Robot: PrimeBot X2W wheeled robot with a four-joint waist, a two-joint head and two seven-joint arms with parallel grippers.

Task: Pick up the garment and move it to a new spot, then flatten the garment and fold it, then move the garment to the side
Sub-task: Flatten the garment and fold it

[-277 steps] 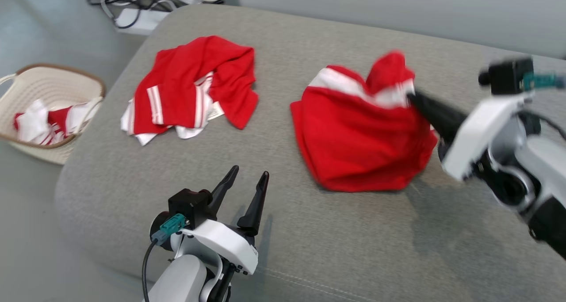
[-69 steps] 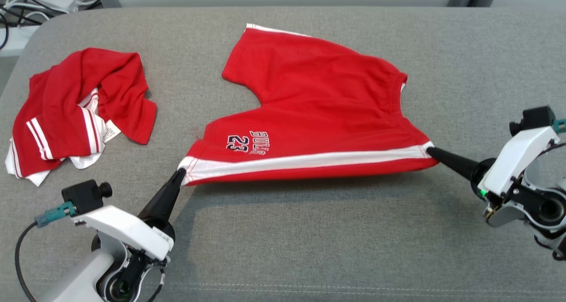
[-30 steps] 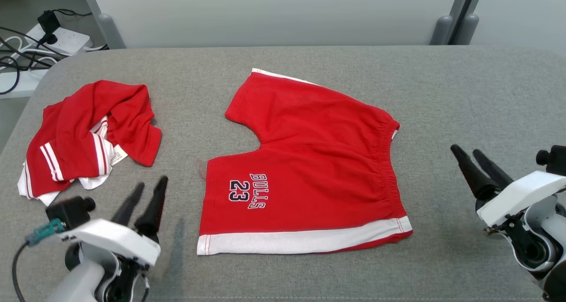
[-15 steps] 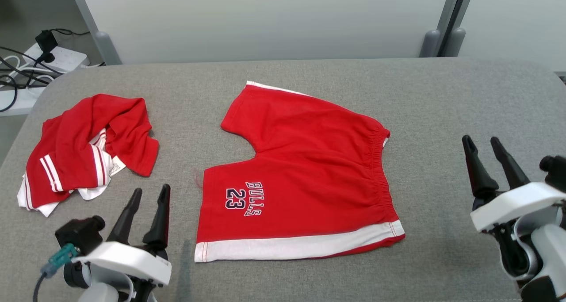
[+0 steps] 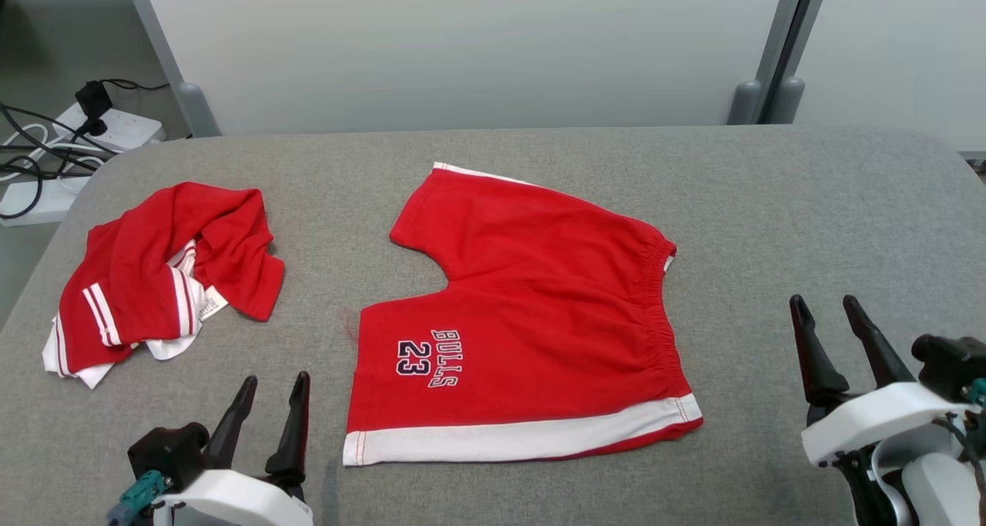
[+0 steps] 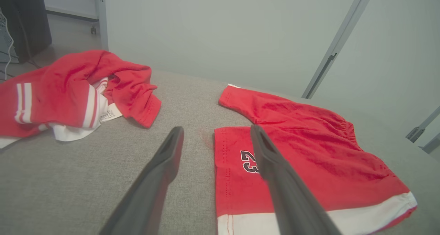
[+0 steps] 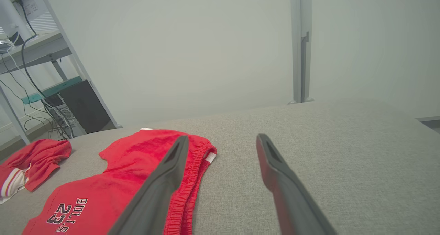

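The garment [image 5: 531, 318] is a pair of red shorts with a white stripe and "BULLS 23" lettering, spread flat mid-table, waistband toward the right. My left gripper [image 5: 273, 383] stands open at the lower left, just left of the shorts' near leg hem, holding nothing. My right gripper [image 5: 826, 305] stands open at the lower right, well right of the waistband, also empty. The left wrist view has the shorts [image 6: 302, 156] ahead and right of my left gripper [image 6: 216, 132]. Seen from the right wrist, the shorts [image 7: 137, 180] lie left of my right gripper [image 7: 221, 140].
A second crumpled red-and-white garment [image 5: 166, 276] lies at the table's left side. The grey padded table [image 5: 809, 218] has bare room to the right. A pale wall panel [image 5: 462, 41] runs along the far edge. Power strips and cables [image 5: 54, 149] lie on the floor at left.
Earlier both grippers held the shorts stretched by the striped edge; they have let go and moved apart, open. The head camera has tilted up.
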